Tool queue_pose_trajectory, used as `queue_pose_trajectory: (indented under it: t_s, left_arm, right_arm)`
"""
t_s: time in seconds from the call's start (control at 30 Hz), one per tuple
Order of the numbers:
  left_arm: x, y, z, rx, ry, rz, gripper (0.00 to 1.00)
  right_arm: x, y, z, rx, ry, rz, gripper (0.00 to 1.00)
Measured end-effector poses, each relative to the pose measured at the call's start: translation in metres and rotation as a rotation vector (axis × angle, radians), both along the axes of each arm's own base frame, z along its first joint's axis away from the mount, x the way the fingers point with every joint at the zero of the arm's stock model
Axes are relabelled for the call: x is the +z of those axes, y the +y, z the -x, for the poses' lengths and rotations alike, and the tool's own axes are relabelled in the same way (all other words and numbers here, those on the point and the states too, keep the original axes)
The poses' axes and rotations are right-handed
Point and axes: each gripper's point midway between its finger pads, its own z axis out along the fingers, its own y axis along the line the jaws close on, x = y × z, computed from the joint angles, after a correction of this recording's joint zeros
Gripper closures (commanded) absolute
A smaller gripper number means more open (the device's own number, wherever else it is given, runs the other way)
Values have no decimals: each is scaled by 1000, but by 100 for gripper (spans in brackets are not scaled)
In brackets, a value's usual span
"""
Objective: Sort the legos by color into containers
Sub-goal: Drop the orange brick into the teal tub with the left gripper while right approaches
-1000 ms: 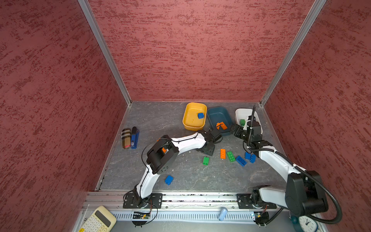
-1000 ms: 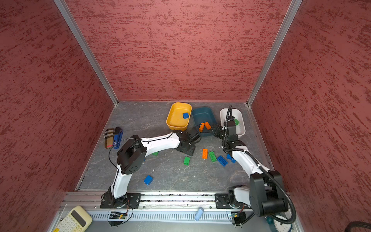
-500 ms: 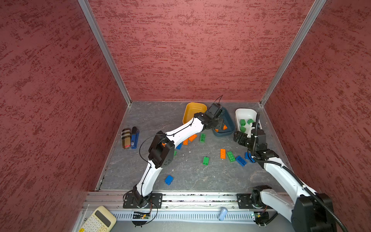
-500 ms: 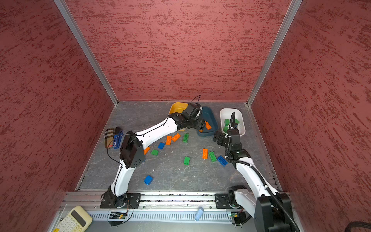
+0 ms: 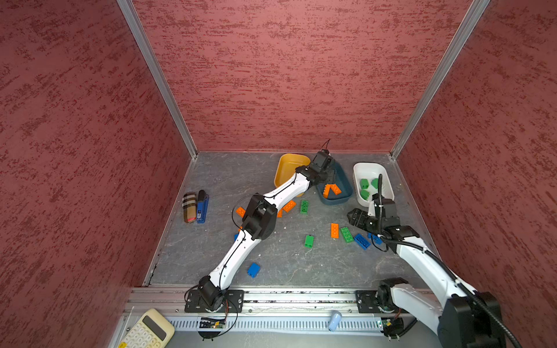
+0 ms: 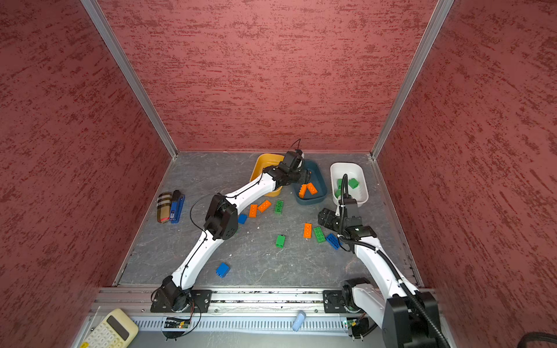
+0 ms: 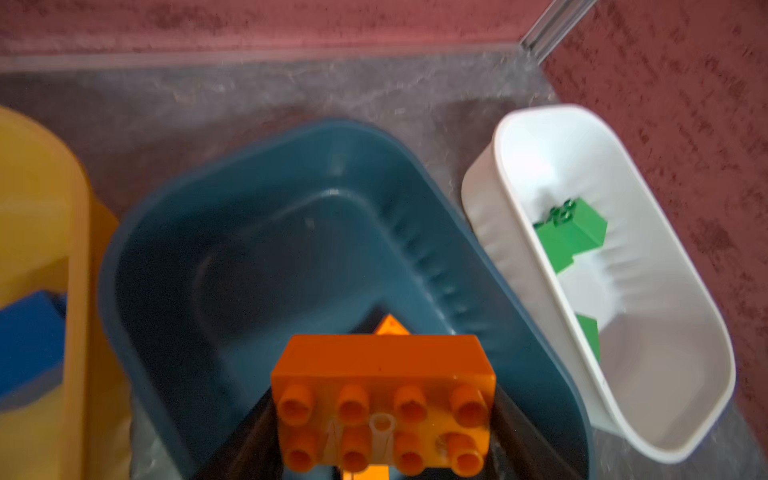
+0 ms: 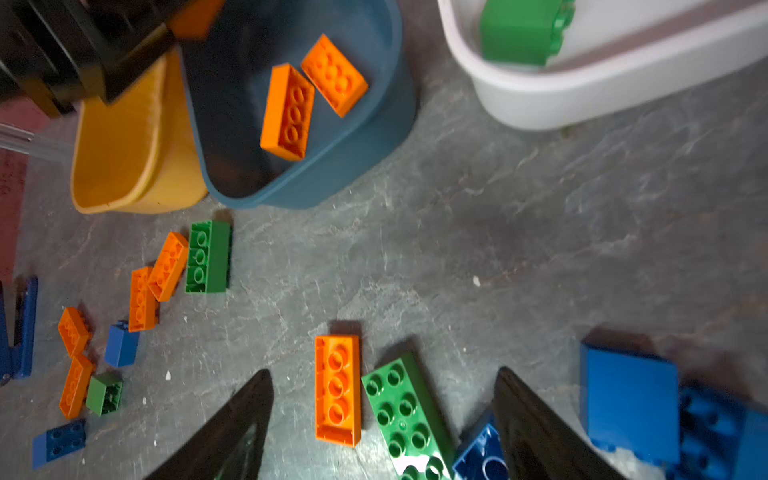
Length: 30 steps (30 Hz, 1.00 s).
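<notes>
An orange lego (image 7: 384, 399), studs facing the wrist camera, is being pinched by its ends between the left jaws, which are pressing on it from both sides. The left arm (image 5: 289, 189) is reaching across the table (image 5: 229, 180) and holding the brick above the dark teal tub (image 7: 266, 232). It is probably about to drop it there, since two more orange bricks (image 8: 289, 112) are already lying inside.

That pairing is pointing to the sorting rule. The white tub (image 7: 665, 332) beside it is holding only green bricks (image 7: 573, 232), and the yellow tub (image 7: 37, 187) on the other side is holding a blue brick (image 7: 29, 332). All three tubs are sitting close together along the back of the table.

The right jaws are spread apart and gripping nothing. The right arm (image 5: 422, 262) is hovering them over a long green brick (image 8: 405, 415), with an orange brick (image 8: 337, 388) just beside it and blue bricks (image 8: 629, 399) nearby, likely lining up another pick. More loose bricks (image 6: 265, 206) are lying mid-table, so much of the sorting is not yet done.
</notes>
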Motion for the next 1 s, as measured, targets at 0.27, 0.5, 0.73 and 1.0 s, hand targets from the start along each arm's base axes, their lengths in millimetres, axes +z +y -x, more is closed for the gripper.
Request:
queue_pose_trajectory:
  t_s: [0.27,0.5,0.73,1.0]
  left_arm:
    - [9,1,-18,16,-48,37,27]
    - [15,-3,-18,5,-74,50,20]
    - [8,-2,-14,-1,-60,30,15]
    - [14,11,-1,8,-43,-9,3]
  right_arm:
    - [-29,14,20,58,141,18,34]
    - [-52,21,32,95,232,79,40]
    - [-67,21,37,105,290,138,45]
    - [-74,23,36,119,310,213,51]
